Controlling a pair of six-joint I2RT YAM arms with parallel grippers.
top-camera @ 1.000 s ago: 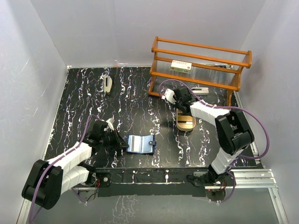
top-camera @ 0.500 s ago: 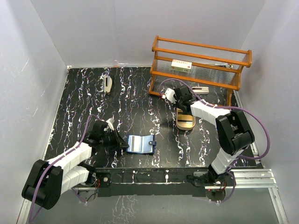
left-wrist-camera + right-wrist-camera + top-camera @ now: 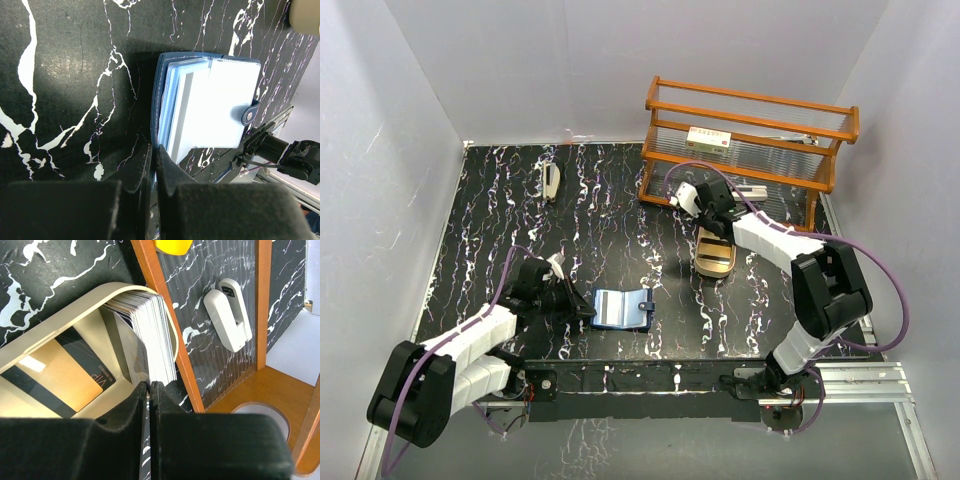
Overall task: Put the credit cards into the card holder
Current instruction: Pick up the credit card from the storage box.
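Picking: right gripper (image 3: 148,385) is pinching tight on a card (image 3: 129,357) just ahead; left gripper (image 3: 154,150) is clamping the holder (image 3: 220,105); next, lifting it clear.

Card holder (image 3: 622,308): navy-blue folding wallet lying open and flat on the black marbled table (image 3: 500,220) near its front edge, pale blue slotted inside up, snap tab at its right side. Credit cards (image 3: 145,335): pale stack standing on edge inside a gold oval tray (image 3: 75,310), one orange black-striped card (image 3: 60,375) flat beside them.
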